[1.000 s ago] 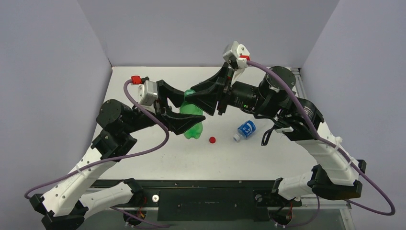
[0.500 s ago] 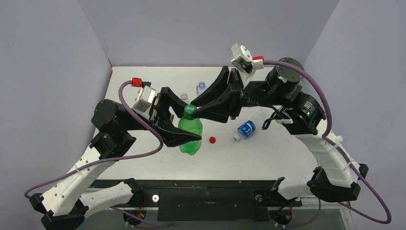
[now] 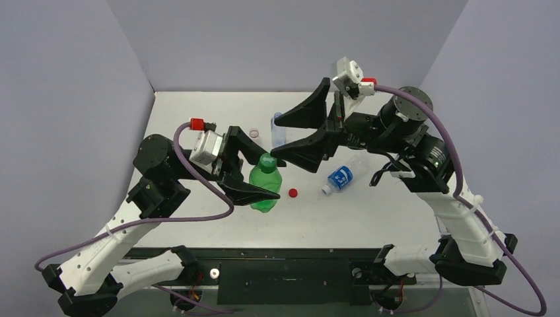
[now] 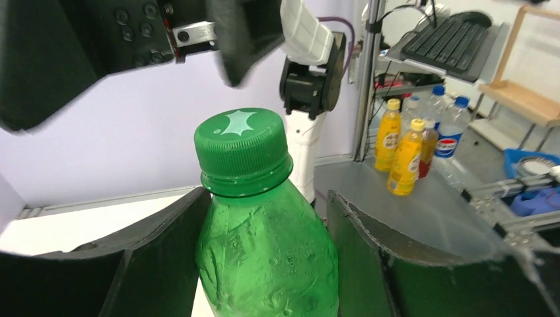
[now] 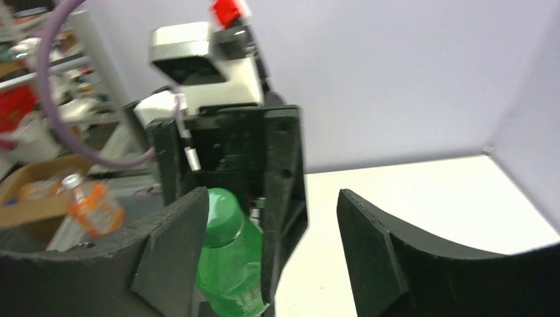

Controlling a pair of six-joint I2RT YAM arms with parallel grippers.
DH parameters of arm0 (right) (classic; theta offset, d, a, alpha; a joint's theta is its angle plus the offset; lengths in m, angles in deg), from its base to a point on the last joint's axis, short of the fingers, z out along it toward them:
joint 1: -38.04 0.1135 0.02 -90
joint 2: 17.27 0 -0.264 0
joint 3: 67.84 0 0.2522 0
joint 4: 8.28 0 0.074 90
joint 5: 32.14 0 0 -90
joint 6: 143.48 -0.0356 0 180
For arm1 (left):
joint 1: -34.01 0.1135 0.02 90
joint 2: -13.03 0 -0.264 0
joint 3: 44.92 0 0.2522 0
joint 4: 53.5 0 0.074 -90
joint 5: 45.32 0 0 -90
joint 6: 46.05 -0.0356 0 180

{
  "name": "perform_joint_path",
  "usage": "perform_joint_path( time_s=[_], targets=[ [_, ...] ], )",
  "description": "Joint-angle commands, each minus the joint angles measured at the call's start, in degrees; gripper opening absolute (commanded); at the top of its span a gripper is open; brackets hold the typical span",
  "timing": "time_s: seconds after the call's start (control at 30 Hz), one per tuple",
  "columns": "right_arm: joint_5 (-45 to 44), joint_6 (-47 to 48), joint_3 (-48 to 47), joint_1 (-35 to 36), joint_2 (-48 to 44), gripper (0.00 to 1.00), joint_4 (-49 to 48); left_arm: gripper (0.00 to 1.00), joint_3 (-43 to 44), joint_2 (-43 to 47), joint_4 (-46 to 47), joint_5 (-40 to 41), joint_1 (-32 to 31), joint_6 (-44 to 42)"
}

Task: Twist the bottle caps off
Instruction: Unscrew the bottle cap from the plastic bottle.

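1. Your left gripper (image 3: 271,178) clamps its curved, matte black fingers (image 4: 165,257) on the green bottle (image 4: 267,264), which is held well above the white table (image 3: 370,218).
2. The bottle is crinkled translucent plastic. Its ribbed green cap (image 4: 241,142) is screwed on.
3. Your right gripper (image 3: 276,136) is spread wide and empty, just far-right of that cap.
4. A small round red cap (image 3: 292,193) lies loose just right of the green bottle.
5. A blue-label bottle (image 3: 339,177) lies on its side further right.
6. A clear bottle (image 3: 278,127) stands at the far side, another clear bottle (image 3: 254,132) to its left.
7. Count: four bottles, three caps clearly visible.
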Motion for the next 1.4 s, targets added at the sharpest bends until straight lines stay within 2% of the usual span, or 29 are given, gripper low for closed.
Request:
perform_joint_path(
  time_s=[0.0,0.03,0.07,0.17,0.27,0.43,0.5,0.57,0.67,0.77,0.83,1.03,1.27,1.33,1.37],
  targets=[
    [-21.0,8.6,0.1,3.1,-5.5,0.70,4.1,0.00,-0.1,1.1,-5.4,0.4,0.1,-16.8],
    [-26.5,10.9,1.7,4.0,-6.9,0.72,5.2,0.00,-0.5,1.2,-6.9,1.0,0.1,-23.1],
    [-30.4,11.7,2.7,5.2,-7.7,0.73,5.5,0.00,-0.8,1.8,-8.1,1.5,0.2,-25.6],
    [-33.1,14.9,11.7,6.3,-13.1,0.74,3.3,0.00,-2.4,3.6,-9.7,2.9,0.2,-35.2],
    [-31.7,17.2,21.4,6.3,-17.3,0.74,0.2,0.00,-2.8,4.3,-10.1,1.6,0.2,-38.5],
    [-28.5,19.0,25.5,5.9,-20.6,0.74,0.2,0.00,-3.3,5.2,-9.5,-1.1,0.1,-39.7],
    [-26.5,19.8,27.6,5.2,-21.1,0.74,0.5,0.00,-3.6,5.4,-5.8,-1.1,0.1,-36.4],
    [-23.3,19.5,29.1,4.5,-21.2,0.74,-1.1,0.00,-4.1,5.4,0.5,0.6,0.1,-29.1],
    [-18.2,16.4,32.1,4.4,-21.2,0.75,-10.2,0.00,-3.8,4.6,9.4,6.9,0.1,-14.1],
    [-14.3,11.9,36.0,4.4,-21.0,0.76,-20.2,0.00,-2.0,3.9,11.4,13.5,0.0,-4.6],
    [-11.7,7.4,37.4,4.4,-20.3,0.76,-30.4,0.00,-0.9,3.6,11.2,17.2,-0.1,-1.9],
    [-4.2,-0.7,36.7,6.0,-14.2,0.77,-44.9,0.00,0.1,3.1,9.4,19.0,-0.6,0.8],
    [0.8,-6.9,31.2,7.4,-5.4,0.75,-48.6,0.00,1.5,2.3,9.7,17.2,-1.3,1.0],
    [0.9,-8.5,30.2,7.3,-3.9,0.69,-49.8,0.00,1.8,2.3,9.5,16.0,-1.4,1.2],
    [0.9,-9.6,29.7,7.2,-3.1,0.57,-50.3,0.00,1.9,2.3,9.1,15.1,-1.5,1.1]
  ],
)
